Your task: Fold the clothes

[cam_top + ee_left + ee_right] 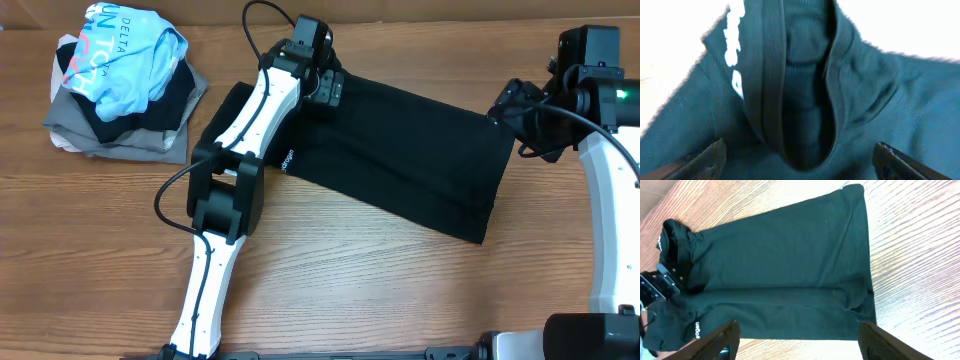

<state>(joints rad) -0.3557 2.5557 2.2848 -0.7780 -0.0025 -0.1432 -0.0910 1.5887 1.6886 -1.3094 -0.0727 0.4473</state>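
Note:
The black shirt point(400, 155) lies folded into a long strip across the middle of the wooden table, with small white lettering point(289, 158) near its left end. My left gripper point(328, 88) is open right over the shirt's collar end. In the left wrist view its fingers point(800, 157) spread wide on either side of the collar opening point(807, 100), holding nothing. My right gripper point(520, 115) is open and empty, raised off the shirt's right end. In the right wrist view its fingers point(800, 340) frame the whole shirt point(780, 265) from above.
A pile of clothes sits at the back left: a light blue shirt point(125, 55) with pink and white lettering on top of a grey folded garment point(120, 135). The left arm's base point(225, 195) stands in front of the shirt's left end.

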